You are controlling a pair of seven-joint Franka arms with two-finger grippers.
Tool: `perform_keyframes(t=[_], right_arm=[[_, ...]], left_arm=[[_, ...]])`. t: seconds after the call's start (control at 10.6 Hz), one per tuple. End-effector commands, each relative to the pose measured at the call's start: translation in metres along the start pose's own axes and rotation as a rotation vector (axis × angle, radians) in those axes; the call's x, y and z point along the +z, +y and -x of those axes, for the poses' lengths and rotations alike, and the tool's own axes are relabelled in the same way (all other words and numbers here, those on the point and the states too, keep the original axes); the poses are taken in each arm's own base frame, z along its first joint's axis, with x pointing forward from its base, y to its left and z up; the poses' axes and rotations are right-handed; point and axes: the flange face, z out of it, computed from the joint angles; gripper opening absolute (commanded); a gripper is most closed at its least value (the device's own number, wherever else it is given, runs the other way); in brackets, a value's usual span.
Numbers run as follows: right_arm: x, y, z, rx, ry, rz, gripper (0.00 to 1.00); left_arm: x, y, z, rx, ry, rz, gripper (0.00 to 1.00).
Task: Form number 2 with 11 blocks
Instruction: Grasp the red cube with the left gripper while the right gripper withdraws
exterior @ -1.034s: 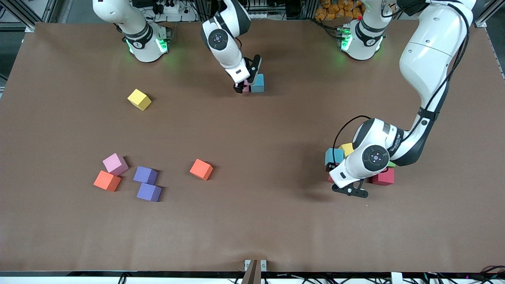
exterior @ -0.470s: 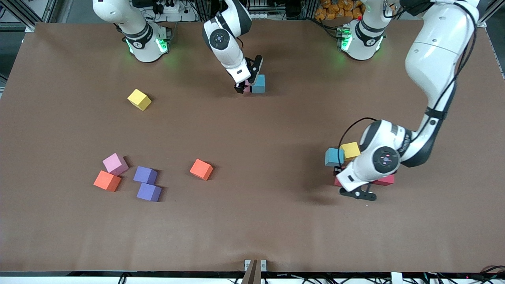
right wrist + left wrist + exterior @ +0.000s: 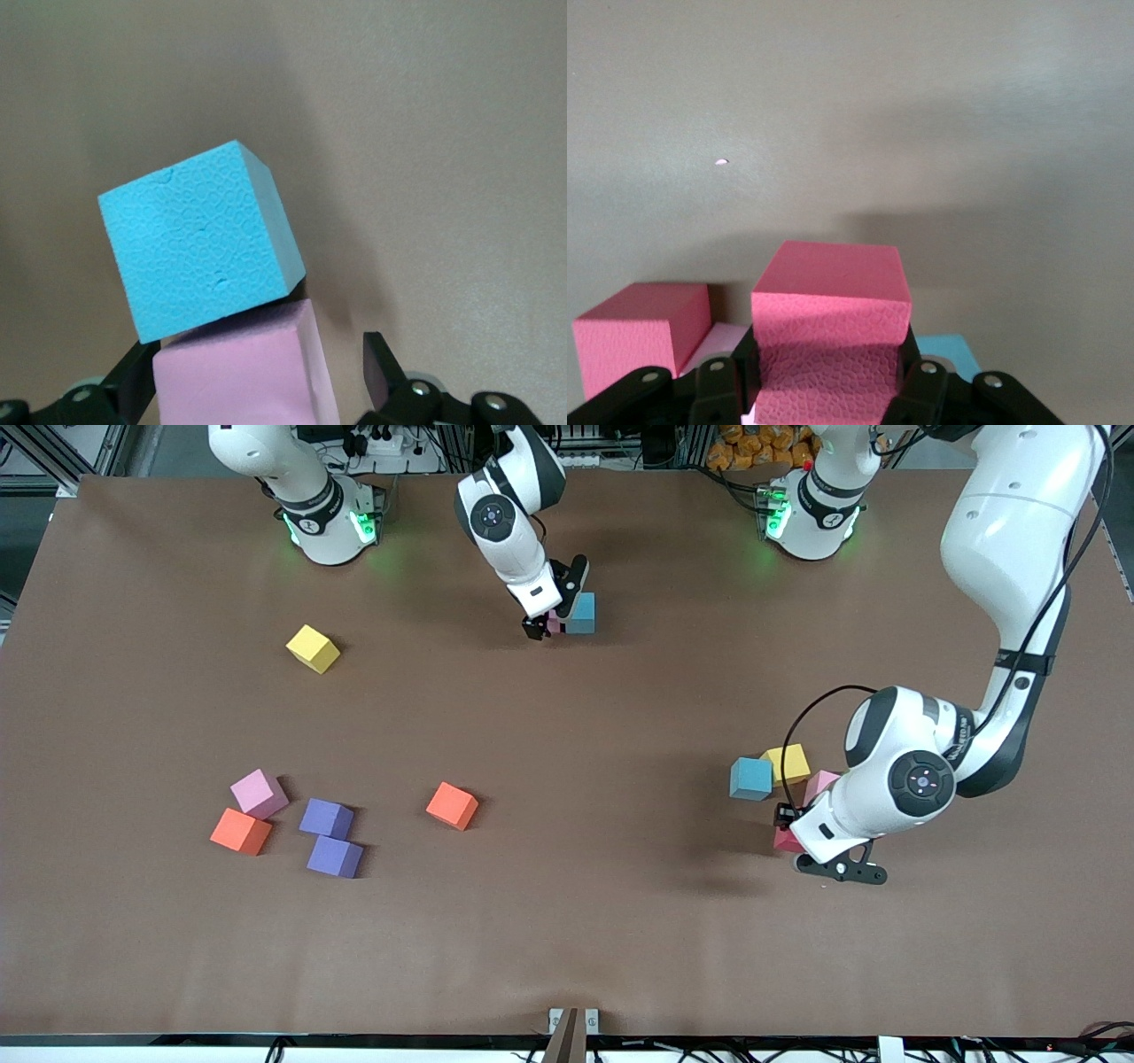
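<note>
My left gripper (image 3: 787, 831) (image 3: 830, 359) is shut on a red block (image 3: 783, 841) (image 3: 831, 301), well above the table beside a blue block (image 3: 750, 778), a yellow one (image 3: 787, 763) and a pink one (image 3: 820, 783). A second red block (image 3: 642, 341) shows only in the left wrist view. My right gripper (image 3: 547, 622) (image 3: 257, 376) stands open around a pink block (image 3: 555, 623) (image 3: 237, 381) that touches a blue block (image 3: 582, 613) (image 3: 199, 252); a gap shows at one finger (image 3: 381, 363).
Toward the right arm's end lie a yellow block (image 3: 312, 648), a pink one (image 3: 259, 794), two purple ones (image 3: 326, 817) (image 3: 335, 856) and two orange-red ones (image 3: 240, 831) (image 3: 452, 805). Both arm bases (image 3: 330, 518) (image 3: 808, 514) stand at the table's edge farthest from the camera.
My left hand has risen toward the left arm's end with the red block, uncovering the yellow and pink blocks. The right hand has stayed at its pink block.
</note>
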Motion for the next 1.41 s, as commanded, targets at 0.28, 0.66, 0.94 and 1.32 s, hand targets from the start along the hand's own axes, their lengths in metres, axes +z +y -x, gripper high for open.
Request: perform_keyframes(t=[0.28, 0.66, 0.94, 1.32], right_arm=[[-0.058, 0.008, -0.006, -0.07, 0.054, -0.13, 1.0], [-0.107, 0.082, 0.001, -0.132, -0.037, -0.108, 1.0], [-0.183, 0.222, -0.001, -0.048, -0.11, -0.045, 1.0], [-0.192, 0.346, 0.04, 0.106, -0.08, 0.103, 1.0]], left_arm=[[-0.071, 0.014, 0.025, -0.137, -0.081, 0.082, 0.24], [-0.097, 0.081, 0.055, -0.38, -0.142, 0.043, 0.24], [-0.094, 0.132, 0.081, -0.656, -0.18, 0.018, 0.22], [-0.072, 0.21, 0.13, -1.029, -0.188, -0.034, 0.2]])
